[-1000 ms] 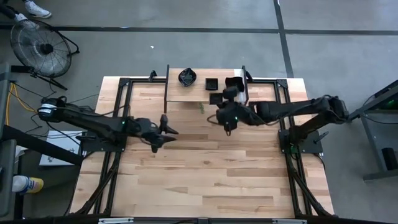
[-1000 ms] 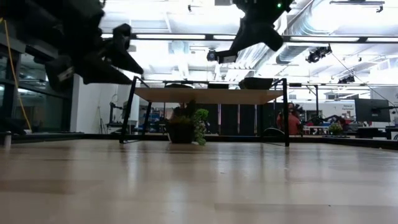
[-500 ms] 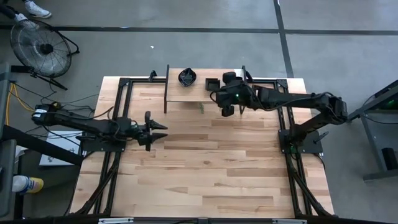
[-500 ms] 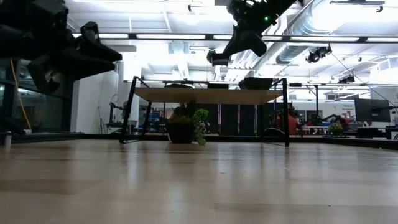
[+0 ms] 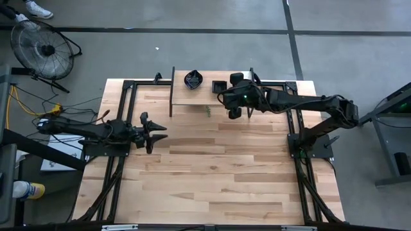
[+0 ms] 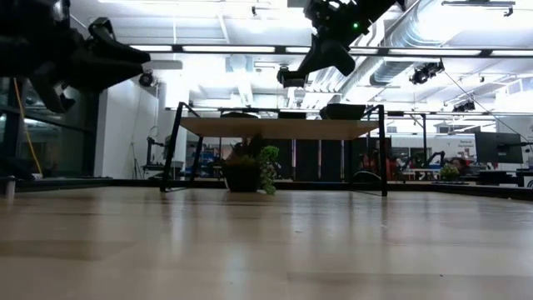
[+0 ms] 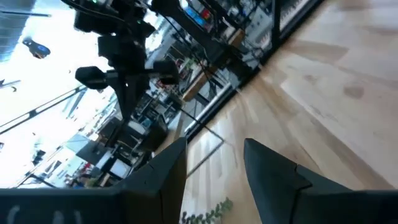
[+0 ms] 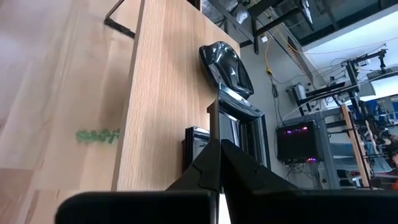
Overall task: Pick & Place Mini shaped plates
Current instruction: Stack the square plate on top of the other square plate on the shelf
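Mini shaped plates lie on a low wooden shelf (image 5: 186, 96) at the table's far edge. A scalloped plate (image 5: 192, 79) (image 8: 225, 62) sits toward the shelf's left end, and a square one (image 5: 218, 85) sits beside it. In the right wrist view a glossy square plate (image 8: 239, 121) and a smaller one (image 8: 196, 143) show just past the fingertips. My right gripper (image 5: 226, 101) (image 8: 219, 149) hangs shut above these plates, pointing left and slightly down, with a square plate between its fingers. My left gripper (image 5: 154, 131) (image 7: 214, 180) is open and empty above the table's left part.
A small green plant (image 5: 207, 110) (image 6: 254, 171) stands on the table under the shelf's near edge. Black frame rails (image 5: 122, 115) run along both sides of the table. The wooden tabletop (image 5: 212, 173) stretches bare toward the near edge.
My left gripper has drawn back toward the table's left edge and risen a little, staying open. My right gripper has swung toward the far edge, from over the table in front of the shelf to above the plates, staying shut.
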### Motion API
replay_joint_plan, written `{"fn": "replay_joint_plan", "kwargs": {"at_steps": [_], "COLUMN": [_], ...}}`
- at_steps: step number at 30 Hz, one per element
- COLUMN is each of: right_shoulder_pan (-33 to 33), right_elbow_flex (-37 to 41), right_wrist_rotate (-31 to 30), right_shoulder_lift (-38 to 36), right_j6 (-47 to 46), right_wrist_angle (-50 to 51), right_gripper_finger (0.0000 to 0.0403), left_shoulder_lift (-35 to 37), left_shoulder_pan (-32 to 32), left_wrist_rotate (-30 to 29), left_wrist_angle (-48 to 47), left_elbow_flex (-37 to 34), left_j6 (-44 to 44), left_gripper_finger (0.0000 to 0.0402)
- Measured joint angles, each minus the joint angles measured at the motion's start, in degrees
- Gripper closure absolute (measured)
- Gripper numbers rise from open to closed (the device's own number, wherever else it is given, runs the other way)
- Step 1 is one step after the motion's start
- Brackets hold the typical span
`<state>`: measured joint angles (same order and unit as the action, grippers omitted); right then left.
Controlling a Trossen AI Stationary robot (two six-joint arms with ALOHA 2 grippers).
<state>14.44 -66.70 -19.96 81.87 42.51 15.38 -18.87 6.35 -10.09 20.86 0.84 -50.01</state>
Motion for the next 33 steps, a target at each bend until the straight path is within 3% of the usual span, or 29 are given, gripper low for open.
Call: {"fn": "replay_joint_plan", "kwargs": {"at_steps": [15,33], "right_shoulder_pan": [1.4,3.6], "right_elbow_flex": [0.0,0.0], "right_wrist_rotate": [1.5,4.3], "right_shoulder_lift": [0.0,0.5], "right_j6": [1.5,-1.1], "right_wrist_angle": [-0.5,-1.6], "right_gripper_finger": [0.0403,0.0403], "left_shoulder_lift": [18.9,18.2], "left_shoulder_pan": [0.0,0.0], "left_wrist_rotate": [-1.0,0.5], "left_wrist_angle": [-15.2,-19.5], "left_elbow_flex": [-0.1,0.0], "left_j6": [0.0,6.9], "left_gripper_finger": [0.0247,0.0247]}}
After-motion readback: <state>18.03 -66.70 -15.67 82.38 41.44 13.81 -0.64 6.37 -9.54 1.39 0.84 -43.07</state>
